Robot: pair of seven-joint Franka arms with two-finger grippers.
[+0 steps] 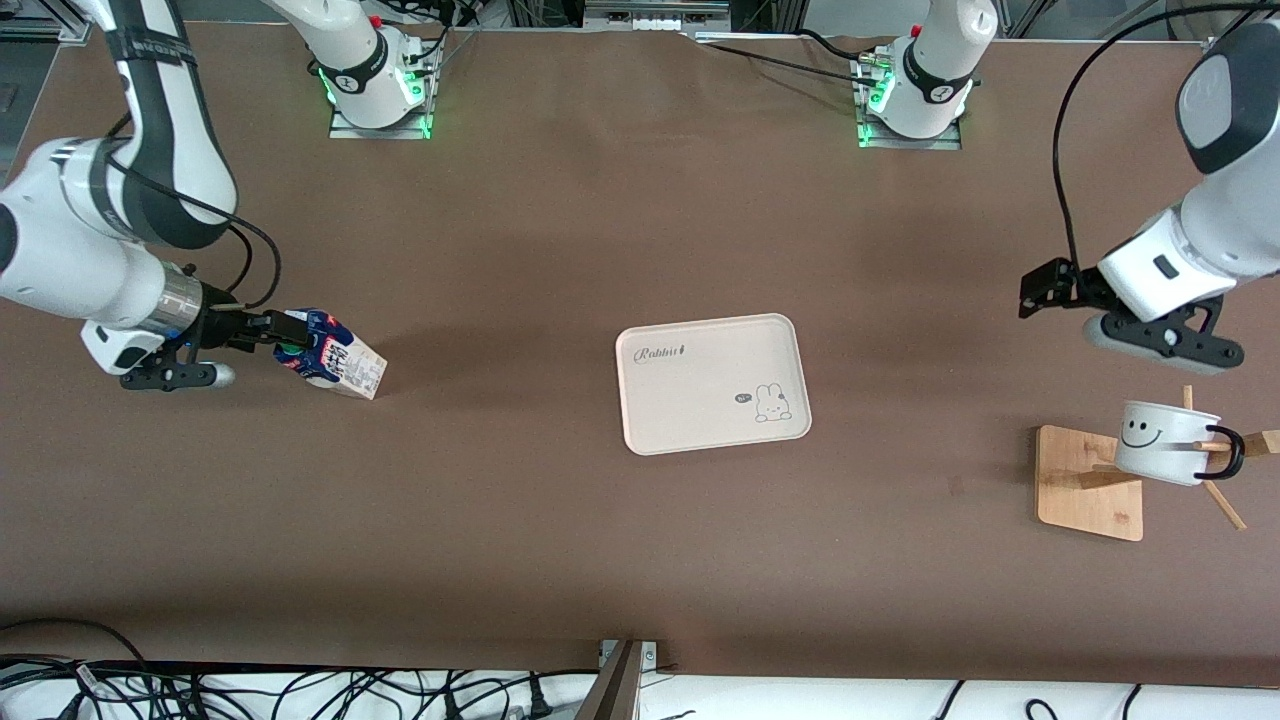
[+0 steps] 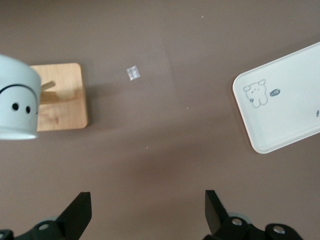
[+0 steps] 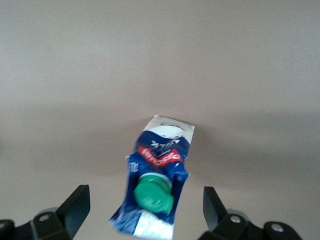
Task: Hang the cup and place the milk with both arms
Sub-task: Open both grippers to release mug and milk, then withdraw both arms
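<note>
The milk (image 1: 335,367) is a small carton with a dark blue top and green cap, on the table at the right arm's end, tilted. My right gripper (image 1: 290,345) is open, its fingers above the carton without touching it; the right wrist view shows the milk (image 3: 155,180) between the spread fingers of the gripper (image 3: 145,195). The cup (image 1: 1165,440), white with a smiley face, hangs by its black handle on a peg of the wooden rack (image 1: 1085,480). My left gripper (image 1: 1042,290) is open and empty, over the table beside the rack.
A cream tray (image 1: 712,382) with a rabbit drawing lies at the table's middle. The left wrist view shows the left gripper (image 2: 147,197), the cup (image 2: 17,100), the rack's base (image 2: 62,97), the tray's corner (image 2: 285,110) and a small clear scrap (image 2: 133,73) on the table.
</note>
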